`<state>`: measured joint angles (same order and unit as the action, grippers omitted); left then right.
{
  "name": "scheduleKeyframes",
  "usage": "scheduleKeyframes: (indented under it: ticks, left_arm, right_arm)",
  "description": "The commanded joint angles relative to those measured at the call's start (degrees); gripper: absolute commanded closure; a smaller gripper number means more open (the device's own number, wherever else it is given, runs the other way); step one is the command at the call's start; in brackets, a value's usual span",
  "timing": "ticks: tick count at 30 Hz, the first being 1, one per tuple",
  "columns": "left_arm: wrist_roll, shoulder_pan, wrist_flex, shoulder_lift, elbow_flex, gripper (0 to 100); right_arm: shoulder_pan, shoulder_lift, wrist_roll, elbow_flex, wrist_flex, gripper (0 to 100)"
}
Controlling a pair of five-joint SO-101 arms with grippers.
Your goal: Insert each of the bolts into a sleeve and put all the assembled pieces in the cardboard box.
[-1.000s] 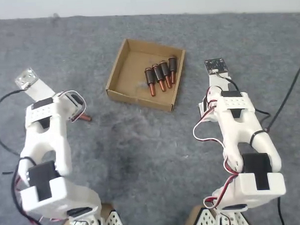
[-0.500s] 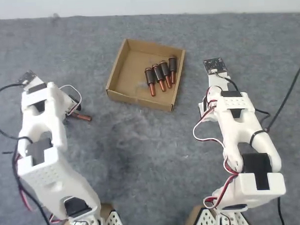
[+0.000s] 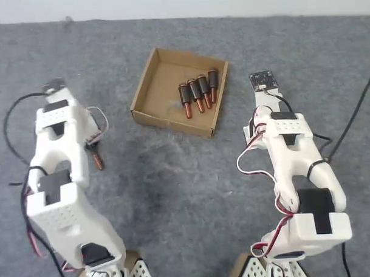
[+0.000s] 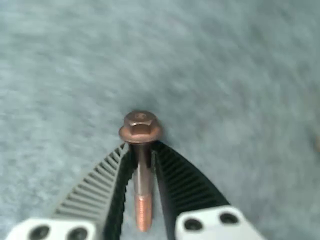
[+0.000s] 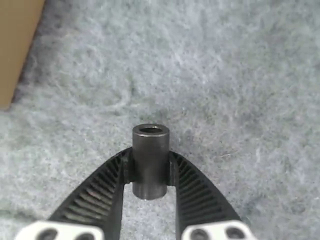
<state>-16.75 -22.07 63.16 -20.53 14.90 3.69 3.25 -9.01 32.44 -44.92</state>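
The bolt (image 4: pixel 141 172) is in my left gripper (image 4: pixel 141 149), pinched by its shank between the ribbed fingers. Its hex flange head sticks out just past the tips and its threaded end points back toward the wrist. From the high view, the bolt (image 3: pixel 98 160) shows just beside that arm, over the grey tabletop (image 3: pixel 174 187) and well apart from the cardboard box (image 3: pixel 172 122). I cannot tell whether it touches the surface.

My right gripper (image 5: pixel 150 159) is clamped on a dark sleeve (image 5: pixel 150 147), whose open bore faces away from the wrist. A corner of the box (image 5: pixel 15 45) lies off to one side of it.

Four assembled pieces (image 3: pixel 198 94) lie side by side in the box, near its right wall.
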Motion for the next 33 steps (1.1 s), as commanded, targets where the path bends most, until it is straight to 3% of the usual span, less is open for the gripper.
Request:
scheduleKeyframes:
  ticks: [1,10,13,20,29,33]
  left_arm:
    - [4.84,3.34,-2.64,8.00,5.14,99]
    - [14.42,9.14,-9.05,22.42,19.56,99]
    - [14.68,9.85,-9.85,24.09,21.14,98]
    - [14.51,9.58,-9.85,24.00,22.02,85]
    - [14.33,9.58,-11.16,21.54,22.37,85]
    - [11.43,9.67,-10.37,15.91,18.42,90]
  right_arm:
    - [0.57,-1.45,-0.88,-0.53,0.84,99.2]
    - [0.48,-1.45,-0.88,-0.53,0.84,99.2]
    - [0.48,-1.45,-0.88,-0.53,0.84,99.2]
    - [0.13,-1.45,-0.88,-0.53,0.84,99.2]
    - [0.13,-1.45,-0.88,-0.53,0.75,99.2]
    - [0.13,-1.45,-0.88,-0.53,0.66,99.2]
